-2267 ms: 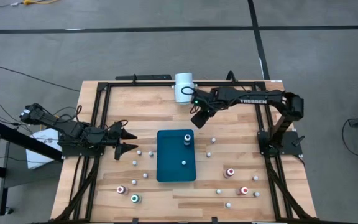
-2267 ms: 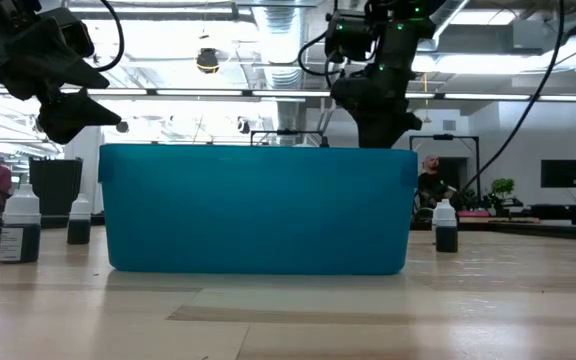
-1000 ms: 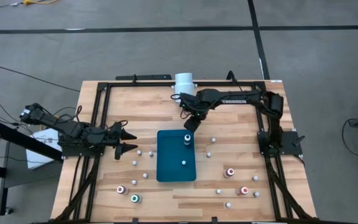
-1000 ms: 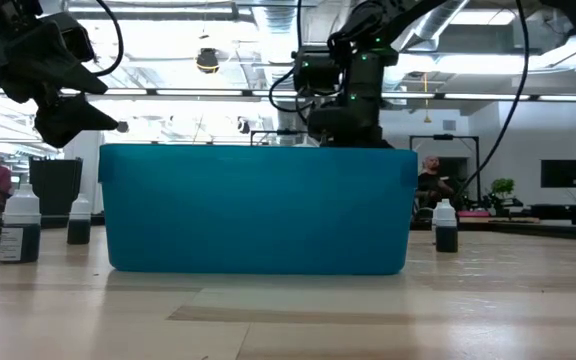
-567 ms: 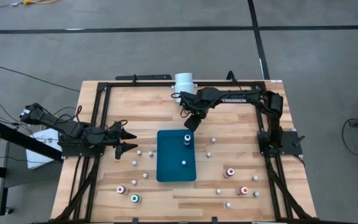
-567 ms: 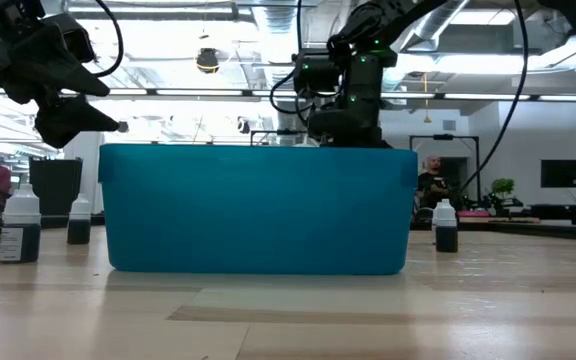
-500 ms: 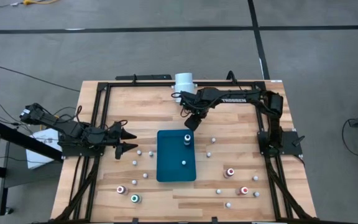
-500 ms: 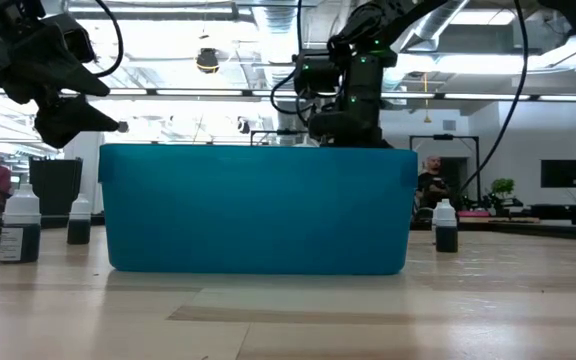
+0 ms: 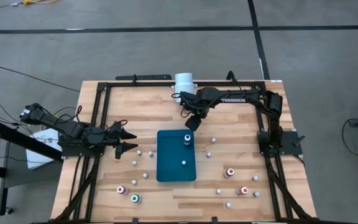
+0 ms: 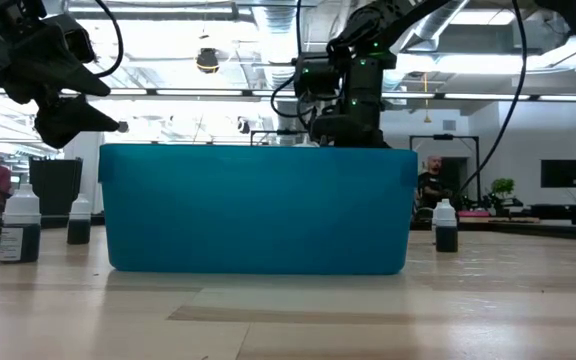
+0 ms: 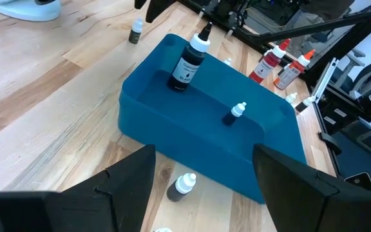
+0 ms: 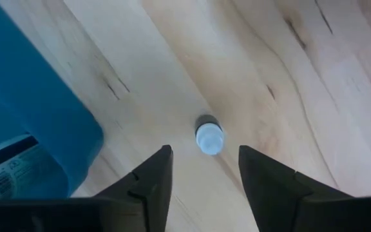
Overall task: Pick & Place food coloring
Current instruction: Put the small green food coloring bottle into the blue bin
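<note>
Hovering just past the far rim of the teal tray (image 9: 176,165), my right gripper (image 12: 200,169) points straight down, and its wrist view shows the two dark fingers (image 12: 150,187) parted with clear wood between them. Beneath that gap stands one small white-capped bottle (image 12: 209,136) upright on the table (image 9: 148,112), near the tray's corner but not touching it; my fingers are above it and apart from it, holding nothing.

My left gripper (image 9: 131,140) waits at the left side of the table, fingers spread wide and empty, aimed toward the tray.

Inside the tray stand two bottles of food coloring: a taller dark one with a white cap (image 11: 190,59) near the far end, and a smaller one (image 11: 235,113) toward the middle. More little bottles are scattered over the table on both sides of the tray, among them red-topped ones (image 9: 230,172) to the right and a green-topped one (image 9: 135,199) at the near left.

Beyond my right gripper, at the table's far edge, stands a large white cylinder (image 9: 183,81). Across the room, people seem to be sitting, though they are too small to tell more.
</note>
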Motion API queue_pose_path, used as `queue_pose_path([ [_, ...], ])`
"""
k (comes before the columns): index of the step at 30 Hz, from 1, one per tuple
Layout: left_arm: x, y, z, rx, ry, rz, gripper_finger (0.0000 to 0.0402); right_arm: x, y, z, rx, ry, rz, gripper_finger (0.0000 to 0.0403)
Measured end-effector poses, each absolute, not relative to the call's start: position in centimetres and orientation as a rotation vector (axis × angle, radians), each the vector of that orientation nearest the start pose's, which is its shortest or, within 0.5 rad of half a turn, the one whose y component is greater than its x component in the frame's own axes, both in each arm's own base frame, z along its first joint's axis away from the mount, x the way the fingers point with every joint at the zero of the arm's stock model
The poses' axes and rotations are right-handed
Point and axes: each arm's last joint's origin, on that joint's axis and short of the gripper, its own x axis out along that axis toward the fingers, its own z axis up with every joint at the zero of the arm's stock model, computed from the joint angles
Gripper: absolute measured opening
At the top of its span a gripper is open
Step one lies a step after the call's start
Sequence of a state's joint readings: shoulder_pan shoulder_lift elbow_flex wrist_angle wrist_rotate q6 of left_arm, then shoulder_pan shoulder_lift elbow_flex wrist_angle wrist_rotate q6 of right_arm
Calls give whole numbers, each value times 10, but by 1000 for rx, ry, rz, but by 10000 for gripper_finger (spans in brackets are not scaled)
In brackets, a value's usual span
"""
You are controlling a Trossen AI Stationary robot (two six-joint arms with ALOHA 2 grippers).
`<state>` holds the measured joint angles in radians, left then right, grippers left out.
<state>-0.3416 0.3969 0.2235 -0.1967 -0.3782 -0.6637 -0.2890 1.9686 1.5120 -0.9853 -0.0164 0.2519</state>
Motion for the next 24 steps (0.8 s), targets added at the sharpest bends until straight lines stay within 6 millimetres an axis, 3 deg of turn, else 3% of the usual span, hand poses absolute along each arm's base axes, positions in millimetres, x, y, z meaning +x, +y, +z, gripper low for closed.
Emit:
queue_pose_path([
  [20, 113, -29, 188, -530, 319, 149, 252, 365, -111, 197, 427, 1397, -375, 184],
  [24, 113, -29, 188, -530, 319, 148, 252, 370, -108, 183, 414, 1429, -376, 186],
])
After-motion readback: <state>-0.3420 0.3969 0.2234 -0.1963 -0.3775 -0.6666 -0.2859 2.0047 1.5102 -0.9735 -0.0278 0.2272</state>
